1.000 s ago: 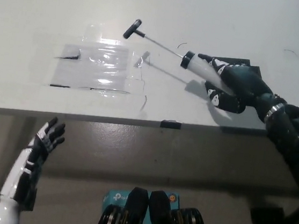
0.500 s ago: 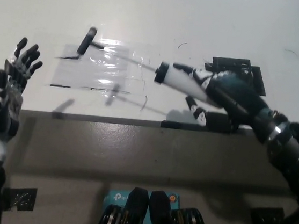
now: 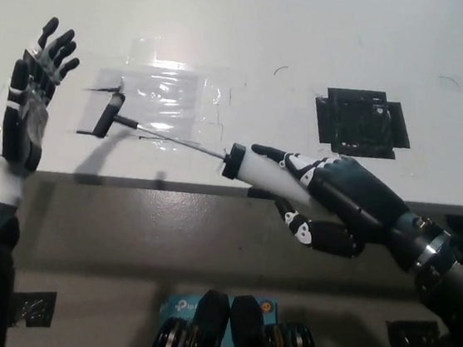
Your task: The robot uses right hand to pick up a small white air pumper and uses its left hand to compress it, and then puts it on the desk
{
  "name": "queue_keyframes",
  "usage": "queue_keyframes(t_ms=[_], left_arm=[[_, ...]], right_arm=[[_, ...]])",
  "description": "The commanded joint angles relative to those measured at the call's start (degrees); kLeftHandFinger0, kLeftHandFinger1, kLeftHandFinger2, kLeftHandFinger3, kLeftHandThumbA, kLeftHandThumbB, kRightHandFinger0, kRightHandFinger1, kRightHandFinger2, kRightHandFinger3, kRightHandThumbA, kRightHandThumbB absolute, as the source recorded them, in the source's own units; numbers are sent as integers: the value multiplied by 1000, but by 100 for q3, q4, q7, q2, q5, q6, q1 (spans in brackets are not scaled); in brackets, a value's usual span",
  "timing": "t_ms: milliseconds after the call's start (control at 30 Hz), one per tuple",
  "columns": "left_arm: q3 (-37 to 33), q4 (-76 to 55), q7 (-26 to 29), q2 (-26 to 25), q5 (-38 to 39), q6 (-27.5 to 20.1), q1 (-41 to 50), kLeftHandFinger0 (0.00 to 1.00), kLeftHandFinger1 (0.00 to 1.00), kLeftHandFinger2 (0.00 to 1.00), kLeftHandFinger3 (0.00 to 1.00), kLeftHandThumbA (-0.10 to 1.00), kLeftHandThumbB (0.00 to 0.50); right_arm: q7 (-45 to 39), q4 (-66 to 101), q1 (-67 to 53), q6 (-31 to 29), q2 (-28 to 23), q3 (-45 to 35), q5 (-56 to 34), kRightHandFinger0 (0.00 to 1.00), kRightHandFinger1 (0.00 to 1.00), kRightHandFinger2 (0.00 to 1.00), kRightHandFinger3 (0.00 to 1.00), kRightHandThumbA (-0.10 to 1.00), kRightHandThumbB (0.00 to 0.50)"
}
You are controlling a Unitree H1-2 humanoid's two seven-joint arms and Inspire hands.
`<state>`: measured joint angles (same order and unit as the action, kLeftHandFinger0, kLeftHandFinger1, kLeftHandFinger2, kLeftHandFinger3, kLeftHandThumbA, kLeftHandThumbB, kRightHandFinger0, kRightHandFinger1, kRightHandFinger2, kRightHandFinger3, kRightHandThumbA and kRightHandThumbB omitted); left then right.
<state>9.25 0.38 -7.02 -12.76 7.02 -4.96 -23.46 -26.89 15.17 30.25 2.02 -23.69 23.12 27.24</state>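
Note:
My black right hand [image 3: 329, 200] is shut on the white barrel of the small air pumper [image 3: 257, 168], holding it above the desk's front edge. The pumper's thin metal rod is drawn out to the left and ends in a black T-handle [image 3: 108, 115]. My white left hand [image 3: 30, 104] is raised at the left, open with fingers spread, palm turned toward the handle. A small gap separates that hand from the handle.
A clear plastic sheet [image 3: 160, 103] is taped flat on the white desk [image 3: 257, 26] under the rod. A square of black tape [image 3: 360, 121] marks the desk at the right. The desk's front edge [image 3: 130, 181] runs across the middle.
My right hand has carried the pumper left and toward the desk's front edge, uncovering the black tape square. My left hand has risen and closed in on the T-handle.

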Motion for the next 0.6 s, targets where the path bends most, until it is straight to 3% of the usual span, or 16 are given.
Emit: queue_keyframes(t_ms=[0,133,367,500,567], left_arm=[[-9,-174,30,-152,-25,80,-264,1000,1000,1000,1000,1000,165],[-89,-352,20,-117,-72,154,-250,1000,1000,1000,1000,1000,162],[-325,-877,-203,-25,234,457,-63,1000,1000,1000,1000,1000,227],[-463,-1096,-278,33,398,464,62,1000,1000,1000,1000,1000,190],[-589,-1268,-268,49,253,618,150,1000,1000,1000,1000,1000,199]], right_arm=[[-193,266,182,98,-16,-145,-87,78,580,857,954,-100,132],[-164,253,198,37,27,-152,-26,68,561,829,932,-100,138],[-301,389,257,4,35,-89,36,57,542,809,890,-100,152],[-328,394,263,-69,25,-96,26,67,552,819,886,-100,155],[-326,399,288,-169,3,-64,110,77,558,823,897,-100,155]])
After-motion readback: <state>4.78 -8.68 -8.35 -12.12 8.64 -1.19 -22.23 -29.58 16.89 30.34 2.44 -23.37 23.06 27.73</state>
